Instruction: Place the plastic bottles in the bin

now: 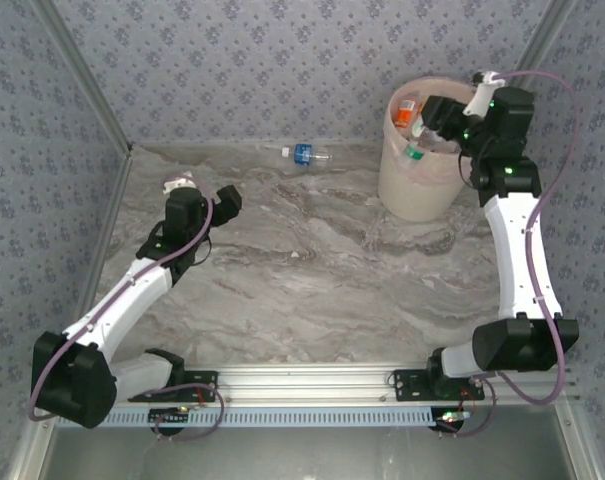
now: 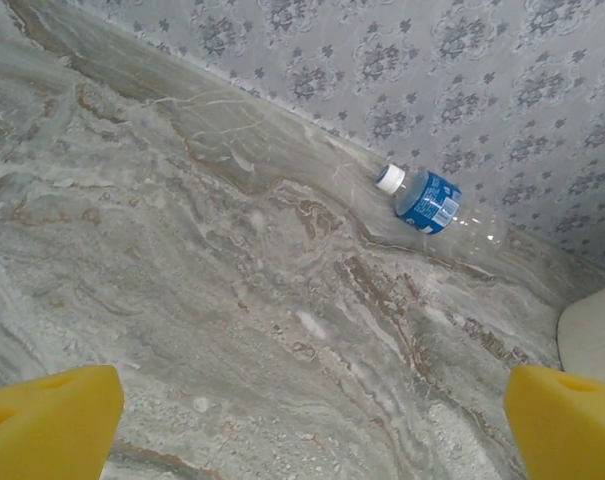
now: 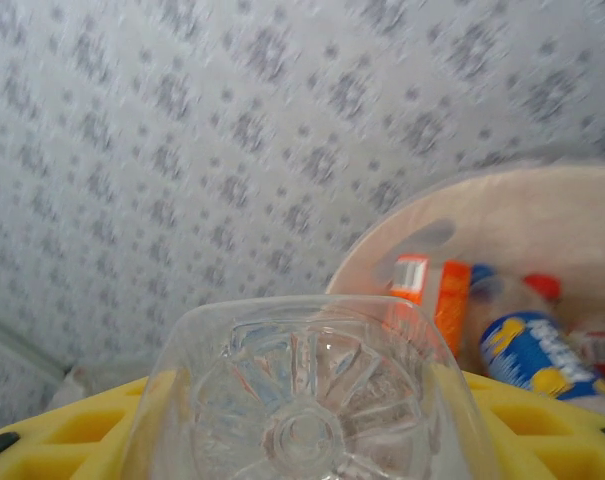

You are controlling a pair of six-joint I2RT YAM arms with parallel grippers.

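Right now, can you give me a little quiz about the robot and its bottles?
1. True or false: the blue-label bottle on the table stands upright.
2. Which gripper holds a clear bottle? A) left B) right C) both
3. Fill in: the right gripper hangs over the ____.

Key:
1. False. It lies on its side by the back wall.
2. B. The clear bottle is clamped in it, and the left gripper is open.
3. The bin.
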